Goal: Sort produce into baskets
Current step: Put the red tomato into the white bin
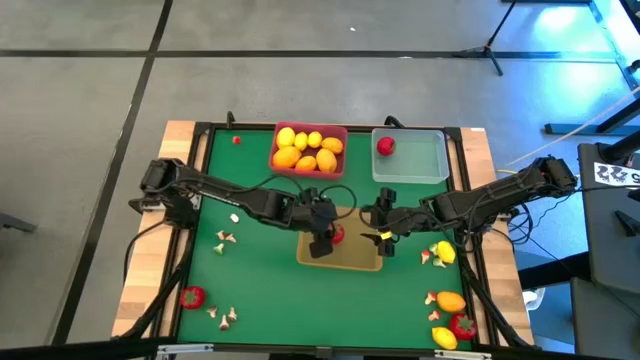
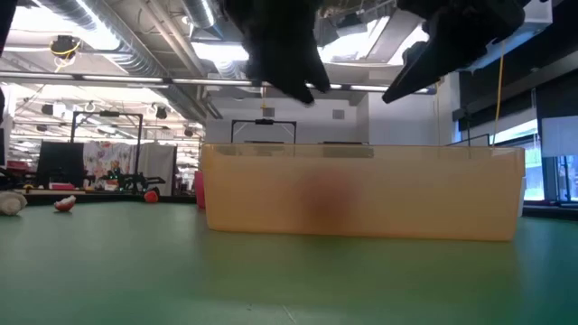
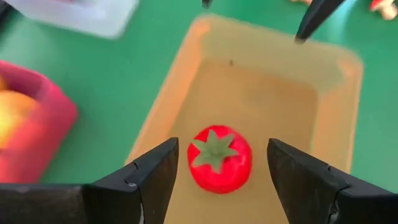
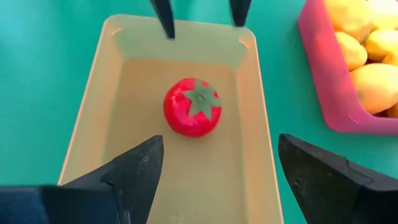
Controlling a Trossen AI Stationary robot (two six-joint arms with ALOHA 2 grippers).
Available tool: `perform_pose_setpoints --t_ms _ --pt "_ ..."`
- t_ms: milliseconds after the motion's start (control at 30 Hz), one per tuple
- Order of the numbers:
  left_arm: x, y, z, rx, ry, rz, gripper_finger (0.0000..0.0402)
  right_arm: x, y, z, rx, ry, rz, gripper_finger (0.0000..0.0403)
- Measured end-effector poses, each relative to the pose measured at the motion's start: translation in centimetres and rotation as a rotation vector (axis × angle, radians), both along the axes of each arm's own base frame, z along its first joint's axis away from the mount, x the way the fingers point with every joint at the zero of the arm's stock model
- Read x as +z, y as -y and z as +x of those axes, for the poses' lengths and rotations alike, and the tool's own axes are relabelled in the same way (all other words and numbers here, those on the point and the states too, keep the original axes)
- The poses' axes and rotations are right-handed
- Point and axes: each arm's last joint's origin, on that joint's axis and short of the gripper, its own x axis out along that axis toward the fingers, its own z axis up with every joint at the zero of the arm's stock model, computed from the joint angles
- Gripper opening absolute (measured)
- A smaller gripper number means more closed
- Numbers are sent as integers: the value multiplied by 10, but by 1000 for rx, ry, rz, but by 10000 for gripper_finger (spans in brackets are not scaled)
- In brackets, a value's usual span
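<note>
Round glossy red toy tomato with green star top (image 3: 219, 157) lies alone in the shallow tan-yellow plastic tray (image 3: 339, 102) at table centre, near the tray's middle. Left gripper (image 3: 222, 163) hangs over it, fingers spread either side, not touching. Right gripper (image 4: 217, 163) waits spread over the tray's right end, empty. The tomato looks light, hard and slick, likely to roll, so pinch across its widest middle, not the leafy cap. Pink-red basket of yellow lemons (image 1: 308, 149) sits at the back, just left of centre; clear tray (image 1: 410, 157) beside it, to the right.
</note>
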Motion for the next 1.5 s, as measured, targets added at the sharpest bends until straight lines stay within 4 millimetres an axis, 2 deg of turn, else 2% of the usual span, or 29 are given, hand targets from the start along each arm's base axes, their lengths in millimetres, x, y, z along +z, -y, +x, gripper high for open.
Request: perform_pose_setpoints --t_ms 133,267,533,967,1100,1333,1400,1500 --pt "-26 -4 11 -9 -60 -40 240 -1 0 -1 -3 -9 1 312" --pt "-39 -9 16 -11 -90 -101 240 -1 0 -1 -7 -16 3 312" --pt "-37 -10 16 -1 -78 -136 240 -4 1 -4 -21 -55 5 312" --pt "-37 -12 17 -55 -87 -91 240 -4 1 -4 -21 -58 5 312" --pt "-37 -12 17 -23 -81 -114 273 -4 1 -4 -21 -58 5 312" --pt "-37 -12 17 -23 -81 -115 388 -4 1 -4 -21 -58 5 312" --pt "-37 -10 16 -23 -80 -116 395 -4 1 -5 -21 -62 4 312" --pt "-37 -6 16 -1 -75 -141 385 -7 2 -5 -21 -66 2 312"
